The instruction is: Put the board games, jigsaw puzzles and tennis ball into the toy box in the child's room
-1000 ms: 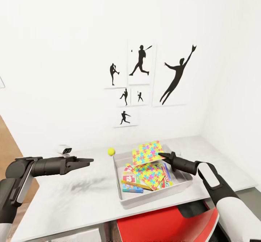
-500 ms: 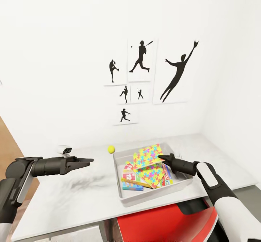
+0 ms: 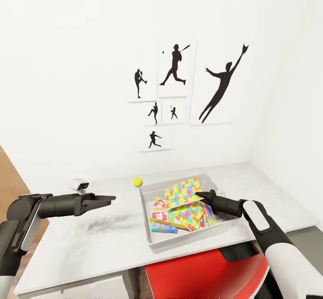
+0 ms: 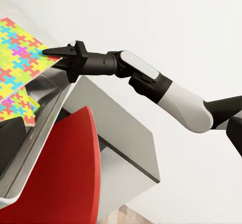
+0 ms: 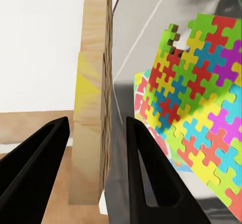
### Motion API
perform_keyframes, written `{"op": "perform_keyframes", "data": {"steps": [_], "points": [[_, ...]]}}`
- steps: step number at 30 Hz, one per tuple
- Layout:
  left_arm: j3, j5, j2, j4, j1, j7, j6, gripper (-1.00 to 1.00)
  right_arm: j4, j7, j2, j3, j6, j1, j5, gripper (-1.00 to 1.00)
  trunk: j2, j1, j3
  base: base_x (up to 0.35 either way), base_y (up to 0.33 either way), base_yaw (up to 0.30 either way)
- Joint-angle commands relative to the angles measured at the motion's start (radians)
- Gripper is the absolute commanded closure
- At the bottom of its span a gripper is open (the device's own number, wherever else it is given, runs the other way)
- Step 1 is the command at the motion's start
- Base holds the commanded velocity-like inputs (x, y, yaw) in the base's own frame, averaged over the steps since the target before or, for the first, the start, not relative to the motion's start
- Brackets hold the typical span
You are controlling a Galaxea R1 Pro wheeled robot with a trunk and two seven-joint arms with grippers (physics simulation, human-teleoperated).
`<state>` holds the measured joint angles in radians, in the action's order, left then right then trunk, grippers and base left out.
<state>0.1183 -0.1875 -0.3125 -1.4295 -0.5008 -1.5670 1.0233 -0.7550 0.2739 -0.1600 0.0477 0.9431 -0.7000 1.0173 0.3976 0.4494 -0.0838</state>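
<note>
The light grey toy box (image 3: 194,240) sits on the table (image 3: 89,245). Inside lie a yellow-green-red board game (image 3: 159,207), a small blue board game (image 3: 163,228) and a jigsaw puzzle (image 3: 192,215). A second jigsaw puzzle (image 3: 181,192) leans tilted on top of them, also seen in the wrist views (image 4: 17,53) (image 5: 201,93). My right gripper (image 3: 199,195) hovers over the box at that puzzle's edge; it holds the puzzle between its fingers. The tennis ball (image 3: 137,181) rests on the table behind the box's left corner. My left gripper (image 3: 111,197) hangs over the table left of the box.
A red chair (image 3: 202,274) is tucked under the table's front edge below the box. A small white gadget (image 3: 80,184) stands at the back left of the table. Sports silhouette pictures hang on the wall behind. Bare tabletop stretches left of the box.
The head view has shifted slightly. The tilted puzzle has sunk lower into the toy box, and my right gripper has come down a little with it. The left arm has stayed put.
</note>
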Motion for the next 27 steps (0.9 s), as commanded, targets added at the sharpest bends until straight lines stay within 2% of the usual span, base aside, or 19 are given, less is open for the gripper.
{"op": "perform_keyframes", "data": {"steps": [1,10,19,27], "points": [[0.000,0.000,0.000,0.000,-0.001,-0.004,0.011,-1.00,-0.002,0.010,0.000,0.003,0.002,-0.001,-0.009,1.00,0.002,0.001,-0.004,0.000,0.000,0.000],[0.000,0.000,0.000,0.000,-0.001,-0.004,0.011,-1.00,-0.008,0.010,0.019,0.003,-0.008,-0.001,-0.010,1.00,0.002,0.001,-0.019,0.000,0.000,0.000],[0.000,0.000,0.000,0.000,-0.001,-0.004,0.011,-1.00,-0.004,0.010,0.022,0.003,-0.003,-0.001,-0.011,1.00,0.002,0.001,-0.032,0.000,0.000,0.000],[0.000,0.001,0.000,0.000,-0.001,-0.004,0.011,-1.00,-0.003,0.009,0.022,0.004,-0.001,-0.001,-0.011,1.00,0.002,0.001,-0.034,0.000,0.000,0.000]]}}
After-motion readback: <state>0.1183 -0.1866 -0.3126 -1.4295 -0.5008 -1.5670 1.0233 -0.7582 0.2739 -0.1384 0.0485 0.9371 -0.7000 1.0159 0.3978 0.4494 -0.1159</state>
